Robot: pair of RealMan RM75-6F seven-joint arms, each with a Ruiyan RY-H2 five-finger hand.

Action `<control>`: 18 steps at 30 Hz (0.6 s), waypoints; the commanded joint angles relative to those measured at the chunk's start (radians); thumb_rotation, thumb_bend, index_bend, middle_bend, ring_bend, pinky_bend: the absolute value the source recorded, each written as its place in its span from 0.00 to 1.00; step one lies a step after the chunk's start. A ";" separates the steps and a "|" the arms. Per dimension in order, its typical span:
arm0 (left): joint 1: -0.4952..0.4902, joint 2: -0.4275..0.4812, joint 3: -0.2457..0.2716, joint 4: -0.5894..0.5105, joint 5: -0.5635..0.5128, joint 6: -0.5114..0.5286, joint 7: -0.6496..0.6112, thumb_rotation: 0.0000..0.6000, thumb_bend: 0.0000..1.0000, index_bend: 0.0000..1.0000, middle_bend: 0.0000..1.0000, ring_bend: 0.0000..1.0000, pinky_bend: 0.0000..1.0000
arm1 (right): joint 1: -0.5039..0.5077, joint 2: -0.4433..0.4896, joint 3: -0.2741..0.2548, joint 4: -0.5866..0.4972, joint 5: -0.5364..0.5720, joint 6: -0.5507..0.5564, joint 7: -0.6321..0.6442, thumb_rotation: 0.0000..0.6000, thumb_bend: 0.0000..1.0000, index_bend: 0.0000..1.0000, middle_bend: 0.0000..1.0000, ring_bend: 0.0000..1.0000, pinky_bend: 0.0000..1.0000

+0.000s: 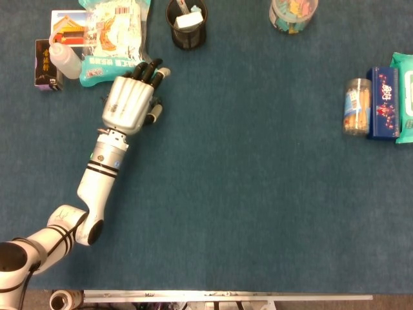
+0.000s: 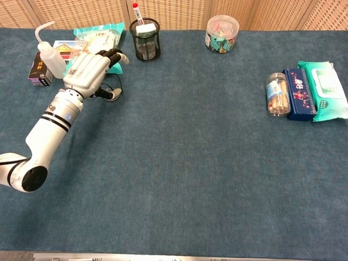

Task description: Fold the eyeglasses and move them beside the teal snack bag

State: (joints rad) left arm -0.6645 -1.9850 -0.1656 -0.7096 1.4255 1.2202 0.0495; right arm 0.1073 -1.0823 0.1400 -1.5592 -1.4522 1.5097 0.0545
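Note:
The eyeglasses lie on the blue cloth just below the teal snack bag. They are mostly hidden; only a thin dark temple arm and part of a lens show in the chest view. My left hand lies over them, palm down. Its fingers are stretched out and the dark fingertips reach the bag's lower right corner. The thumb sits low by the glasses, and I cannot see whether it touches them. My right hand is in neither view.
A squeeze bottle and a small dark box stand left of the bag. A black mesh pen cup is to its right, with a clear jar further along. A snack jar, blue box and wipes pack sit at far right.

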 commanded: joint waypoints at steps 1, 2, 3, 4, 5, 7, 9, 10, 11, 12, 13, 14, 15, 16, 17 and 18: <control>0.013 0.026 -0.008 -0.032 0.000 0.032 0.005 1.00 0.24 0.23 0.19 0.23 0.51 | 0.001 0.000 0.001 0.000 -0.002 0.001 0.002 1.00 0.17 0.23 0.34 0.32 0.54; 0.020 0.039 -0.011 -0.049 -0.002 0.042 0.010 1.00 0.24 0.23 0.19 0.23 0.51 | 0.002 0.000 0.002 0.001 -0.003 0.001 0.004 1.00 0.17 0.23 0.34 0.32 0.54; 0.026 0.050 -0.013 -0.064 -0.003 0.049 0.014 1.00 0.24 0.23 0.19 0.23 0.51 | 0.002 -0.001 0.002 0.001 -0.005 0.002 0.005 1.00 0.17 0.23 0.34 0.32 0.54; 0.032 0.061 -0.014 -0.079 -0.005 0.056 0.018 1.00 0.24 0.23 0.19 0.23 0.51 | 0.003 -0.002 0.002 0.001 -0.006 0.003 0.006 1.00 0.17 0.23 0.34 0.32 0.54; 0.041 0.077 -0.015 -0.099 -0.008 0.065 0.026 1.00 0.24 0.23 0.19 0.23 0.51 | 0.003 -0.003 0.002 0.001 -0.008 0.004 0.006 1.00 0.17 0.23 0.34 0.32 0.54; 0.058 0.102 -0.016 -0.134 -0.012 0.080 0.036 1.00 0.24 0.23 0.19 0.23 0.51 | 0.003 -0.003 0.002 0.000 -0.010 0.006 0.006 1.00 0.17 0.23 0.34 0.32 0.54; 0.080 0.132 -0.017 -0.183 -0.019 0.100 0.047 1.00 0.24 0.23 0.19 0.23 0.51 | 0.003 -0.002 0.004 -0.001 -0.010 0.009 0.006 1.00 0.17 0.23 0.34 0.32 0.54; 0.089 0.146 -0.018 -0.206 -0.022 0.109 0.051 1.00 0.24 0.23 0.19 0.23 0.51 | 0.003 -0.002 0.005 -0.002 -0.011 0.010 0.006 1.00 0.17 0.23 0.34 0.32 0.54; 0.101 0.164 -0.019 -0.237 -0.024 0.120 0.057 1.00 0.24 0.23 0.19 0.23 0.51 | 0.003 -0.001 0.005 -0.003 -0.012 0.012 0.006 1.00 0.17 0.23 0.34 0.32 0.54; 0.109 0.178 -0.020 -0.260 -0.026 0.128 0.063 1.00 0.24 0.23 0.19 0.23 0.51 | 0.003 -0.001 0.006 -0.004 -0.014 0.013 0.006 1.00 0.17 0.23 0.34 0.32 0.54; 0.117 0.192 -0.020 -0.283 -0.027 0.136 0.070 1.00 0.24 0.23 0.19 0.23 0.51 | 0.004 0.000 0.006 -0.005 -0.015 0.013 0.007 1.00 0.17 0.23 0.34 0.32 0.54; 0.126 0.210 -0.020 -0.311 -0.027 0.145 0.079 1.00 0.24 0.23 0.19 0.23 0.51 | 0.005 0.000 0.006 -0.006 -0.017 0.013 0.006 1.00 0.17 0.23 0.34 0.32 0.54; 0.133 0.223 -0.021 -0.330 -0.028 0.152 0.086 1.00 0.24 0.23 0.19 0.23 0.51 | 0.005 0.000 0.005 -0.007 -0.018 0.012 0.006 1.00 0.17 0.23 0.34 0.32 0.54; 0.138 0.235 -0.022 -0.349 -0.030 0.157 0.093 1.00 0.24 0.23 0.19 0.23 0.51 | 0.006 0.000 0.005 -0.008 -0.019 0.012 0.005 1.00 0.17 0.23 0.34 0.32 0.54; 0.145 0.251 -0.022 -0.375 -0.032 0.160 0.101 1.00 0.24 0.23 0.19 0.23 0.51 | 0.007 0.000 0.006 -0.009 -0.019 0.011 0.005 1.00 0.17 0.23 0.34 0.32 0.54; 0.150 0.263 -0.023 -0.394 -0.035 0.161 0.109 1.00 0.24 0.23 0.19 0.23 0.51 | 0.007 0.000 0.006 -0.010 -0.019 0.011 0.004 1.00 0.17 0.23 0.34 0.32 0.54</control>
State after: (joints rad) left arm -0.5342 -1.7534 -0.1861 -1.0650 1.3973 1.3664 0.1372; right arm 0.1146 -1.0824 0.1458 -1.5692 -1.4715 1.5209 0.0583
